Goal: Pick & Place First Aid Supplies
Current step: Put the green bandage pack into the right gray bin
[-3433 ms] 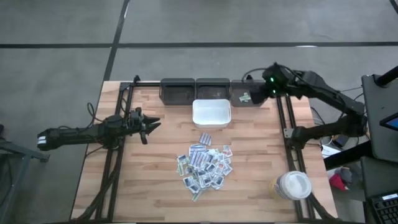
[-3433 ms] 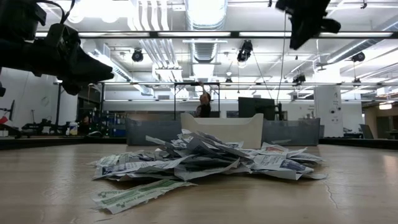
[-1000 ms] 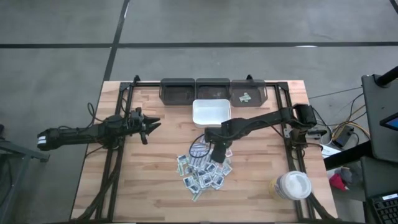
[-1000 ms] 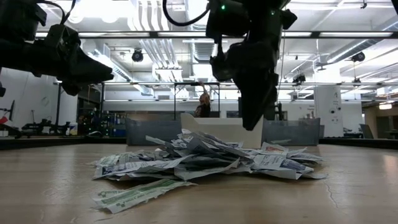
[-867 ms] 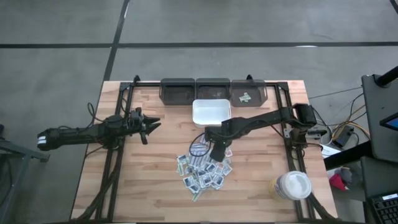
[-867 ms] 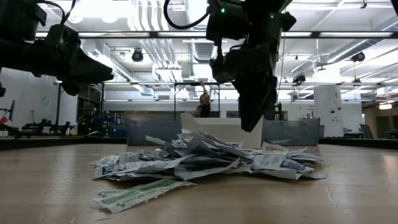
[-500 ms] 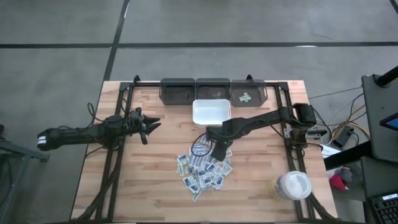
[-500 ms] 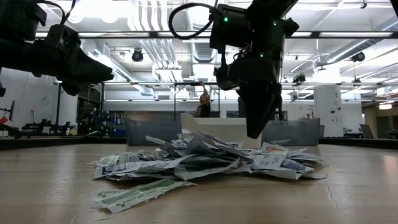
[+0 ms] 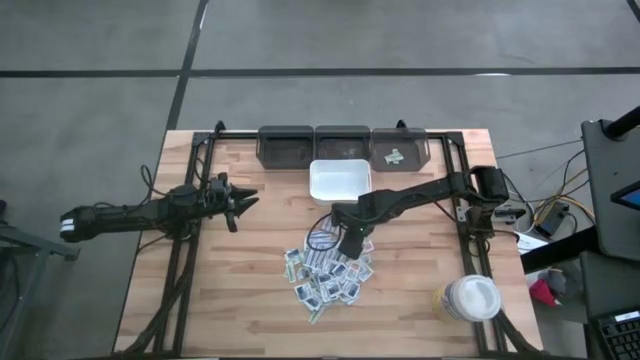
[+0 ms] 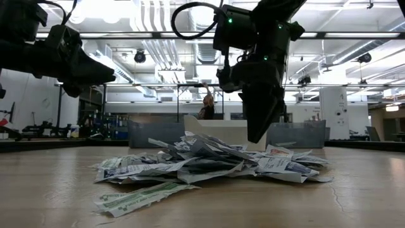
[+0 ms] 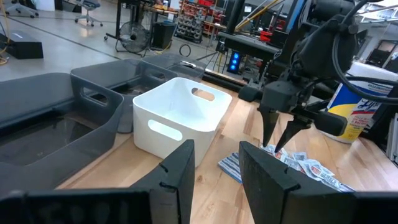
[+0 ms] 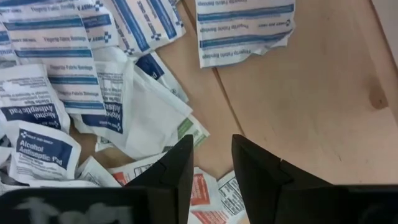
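- The right gripper (image 9: 352,243) hangs point-down just above the pile (image 9: 330,265) of packets, at the edge of the pile nearest the white tray (image 9: 340,181).
- Its two fingers (image 12: 180,165) stand a narrow gap apart with nothing between them; bare wood and packet edges show through the gap.
- In the low view the right gripper (image 10: 258,130) tapers to a point just above the top of the pile (image 10: 202,161), not clearly touching it.
- The pile lies on the table (image 9: 250,300) just in front of the tray, on the side away from the bins (image 9: 342,146).
- Most packets are white with blue stripes or blue print; a few carry red print, and one greenish one (image 10: 142,197) sticks out at the pile's near edge in the low view.
- One blue-striped packet (image 12: 244,28) lies a little apart from the pile, on bare wood.
- A small packet (image 9: 396,156) sits in the bin on the tray's right.
- The tray stands between the pile and the three dark bins, touching or nearly touching the middle bin.
- The left gripper (image 9: 243,200) waits well to the left of the tray, off the table surface, fingers (image 11: 180,171) slightly parted and holding nothing.
- A white-lidded jar (image 9: 470,297) stands far from the tray, near the table's front right corner.
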You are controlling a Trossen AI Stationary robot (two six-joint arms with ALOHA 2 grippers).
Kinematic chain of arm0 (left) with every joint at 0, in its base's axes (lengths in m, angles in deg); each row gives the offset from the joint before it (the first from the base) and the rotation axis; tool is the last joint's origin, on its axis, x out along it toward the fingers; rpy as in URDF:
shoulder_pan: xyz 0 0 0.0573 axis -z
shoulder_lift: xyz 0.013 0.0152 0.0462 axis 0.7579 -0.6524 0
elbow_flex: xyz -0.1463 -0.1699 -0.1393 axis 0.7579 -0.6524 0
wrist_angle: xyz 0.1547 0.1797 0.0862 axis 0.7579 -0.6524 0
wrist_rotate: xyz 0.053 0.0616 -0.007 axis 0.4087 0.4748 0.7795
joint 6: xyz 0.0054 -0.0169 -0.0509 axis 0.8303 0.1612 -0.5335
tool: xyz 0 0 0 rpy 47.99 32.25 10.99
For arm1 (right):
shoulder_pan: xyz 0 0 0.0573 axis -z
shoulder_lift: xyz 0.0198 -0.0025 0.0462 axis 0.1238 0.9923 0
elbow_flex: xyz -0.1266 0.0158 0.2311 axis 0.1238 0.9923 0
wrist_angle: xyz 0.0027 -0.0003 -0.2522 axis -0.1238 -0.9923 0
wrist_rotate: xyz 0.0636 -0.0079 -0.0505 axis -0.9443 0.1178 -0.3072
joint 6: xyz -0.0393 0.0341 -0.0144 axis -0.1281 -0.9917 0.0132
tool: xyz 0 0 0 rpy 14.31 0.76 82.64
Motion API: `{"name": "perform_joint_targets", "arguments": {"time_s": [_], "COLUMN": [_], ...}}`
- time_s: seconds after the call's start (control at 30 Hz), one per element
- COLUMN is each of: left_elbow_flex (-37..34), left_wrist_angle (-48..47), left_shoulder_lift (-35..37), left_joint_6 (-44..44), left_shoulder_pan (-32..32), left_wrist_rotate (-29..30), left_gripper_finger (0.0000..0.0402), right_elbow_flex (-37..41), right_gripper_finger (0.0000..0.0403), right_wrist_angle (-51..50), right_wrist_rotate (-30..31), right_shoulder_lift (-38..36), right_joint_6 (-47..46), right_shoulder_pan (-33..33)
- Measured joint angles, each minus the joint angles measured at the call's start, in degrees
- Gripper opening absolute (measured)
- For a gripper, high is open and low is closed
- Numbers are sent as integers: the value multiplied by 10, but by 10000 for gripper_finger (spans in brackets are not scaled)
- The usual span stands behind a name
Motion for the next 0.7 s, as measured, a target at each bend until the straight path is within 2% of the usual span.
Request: {"name": "perform_joint_targets", "arguments": {"time_s": [0.7], "left_elbow_flex": [0], "left_wrist_angle": [0], "left_shoulder_lift": [0], "left_joint_6": [0], "left_shoulder_pan": [0], "left_wrist_rotate": [0], "left_gripper_finger": [119], "right_elbow_flex": [40], "right_gripper_finger": [109], "right_wrist_angle": [46], "right_wrist_rotate": [-16], "right_shoulder_lift": [0], "right_joint_6": [-1], "right_shoulder_pan": [-3]}}
